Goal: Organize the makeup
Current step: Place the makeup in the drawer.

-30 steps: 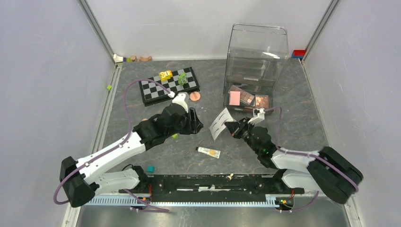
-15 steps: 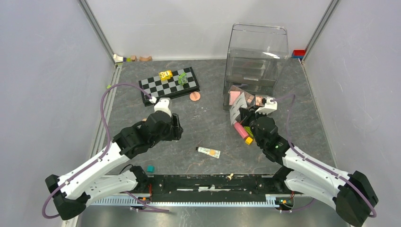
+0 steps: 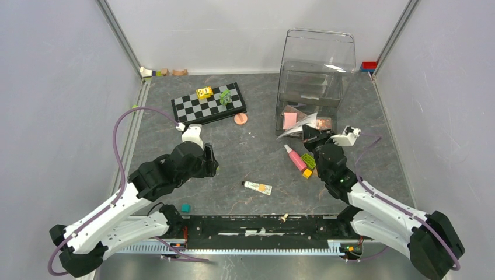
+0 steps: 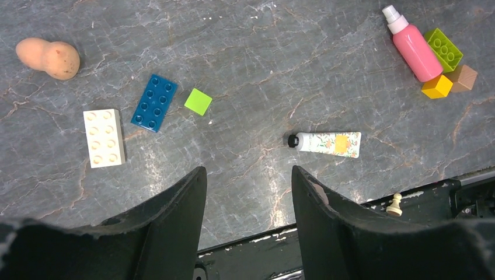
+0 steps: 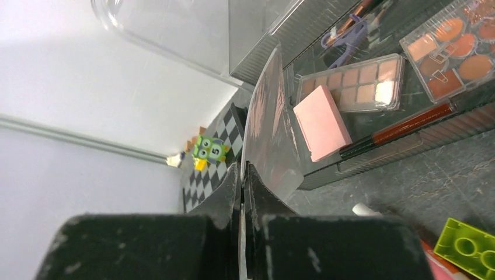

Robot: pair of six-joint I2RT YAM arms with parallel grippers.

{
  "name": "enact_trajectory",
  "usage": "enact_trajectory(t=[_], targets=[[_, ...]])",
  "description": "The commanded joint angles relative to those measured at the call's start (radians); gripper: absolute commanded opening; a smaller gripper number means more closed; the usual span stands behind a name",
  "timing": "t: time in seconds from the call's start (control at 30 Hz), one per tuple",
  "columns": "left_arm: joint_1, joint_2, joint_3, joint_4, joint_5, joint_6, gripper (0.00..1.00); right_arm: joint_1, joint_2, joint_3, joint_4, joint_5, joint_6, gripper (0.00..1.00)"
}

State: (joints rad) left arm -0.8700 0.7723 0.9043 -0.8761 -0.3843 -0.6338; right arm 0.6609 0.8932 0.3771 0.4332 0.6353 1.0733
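Observation:
My right gripper point(image 3: 309, 135) is shut on the white lash card point(image 3: 296, 128) and holds it edge-up over the open bottom drawer of the clear organizer point(image 3: 318, 64). In the right wrist view the closed jaws point(image 5: 242, 175) pinch the card point(image 5: 265, 128). The drawer holds an eyeshadow palette point(image 5: 350, 83), a pink pad point(image 5: 321, 122), a brush point(image 5: 408, 123) and a purple curler point(image 5: 344, 39). My left gripper point(image 3: 211, 166) is open and empty above the table point(image 4: 248, 175). A cream tube point(image 4: 327, 143) and a pink spray bottle point(image 4: 413, 46) lie on the table, and a peach sponge point(image 4: 48, 57) lies far left.
The chessboard point(image 3: 207, 105) with two toy blocks lies at the back, with a round peach puff point(image 3: 240, 118) beside it. White point(image 4: 104, 137), blue point(image 4: 154, 102) and green point(image 4: 198, 101) blocks lie under my left arm. Green and yellow blocks point(image 3: 307, 166) touch the pink bottle.
My right gripper has carried the lash card from the table's middle back and right, over the open drawer. My left arm has pulled back toward the left and near side.

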Motion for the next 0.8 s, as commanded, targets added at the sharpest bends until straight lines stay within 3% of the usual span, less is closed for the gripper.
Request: enact_trajectory(t=[0.0,0.13,0.33,0.77], targets=[[0.005,-0.023,0.016,-0.014,-0.018,0.023,0.62,-0.029,0.040,-0.024,0.088,0.083,0.211,0.00],[0.005,-0.026,0.016,-0.018,-0.014,0.022,0.62,-0.080,0.088,-0.071,0.228,0.038,0.302,0.00],[0.005,-0.025,0.022,-0.028,-0.026,0.031,0.62,-0.132,0.139,-0.078,0.307,-0.045,0.343,0.00],[0.005,-0.037,0.019,-0.031,-0.072,0.051,0.63,-0.198,0.200,-0.046,0.324,-0.111,0.350,0.00]])
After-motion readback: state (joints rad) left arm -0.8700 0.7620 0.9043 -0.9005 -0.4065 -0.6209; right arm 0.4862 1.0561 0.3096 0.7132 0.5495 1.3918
